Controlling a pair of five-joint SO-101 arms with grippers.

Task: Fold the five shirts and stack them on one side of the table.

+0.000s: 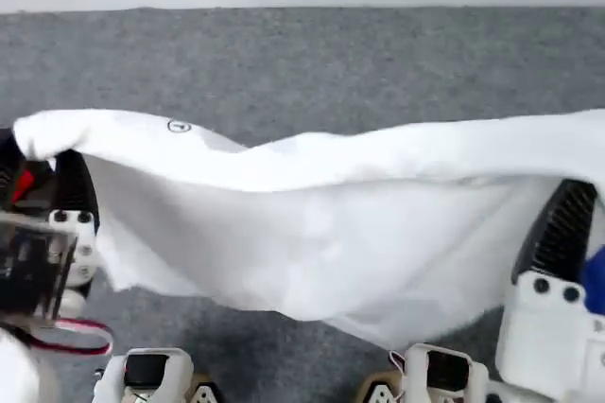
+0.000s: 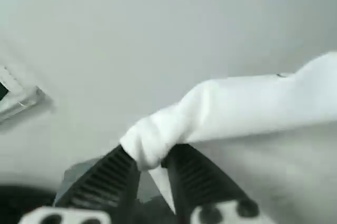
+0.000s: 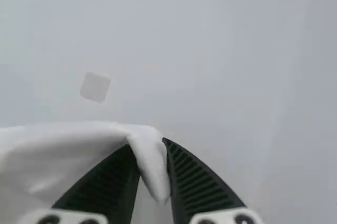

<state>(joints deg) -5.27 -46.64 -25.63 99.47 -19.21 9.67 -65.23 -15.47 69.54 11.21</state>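
Observation:
A white shirt [image 1: 321,223] hangs stretched in the air across the whole table, its lower edge sagging toward the front. My left gripper [image 2: 152,161] is shut on a bunched corner of the white shirt [image 2: 253,103], and in the high view that arm [image 1: 57,223] holds the cloth's left end. My right gripper [image 3: 151,174] is shut on the other corner of the white shirt [image 3: 68,150]. The right arm [image 1: 558,252] stands at the high view's right edge, partly behind the cloth.
A grey carpet-like tabletop [image 1: 312,62] stretches behind the raised shirt up to a pale wall. The arms' white bases [image 1: 430,375] sit along the front edge. A red and white cable [image 1: 80,337] loops by the left arm.

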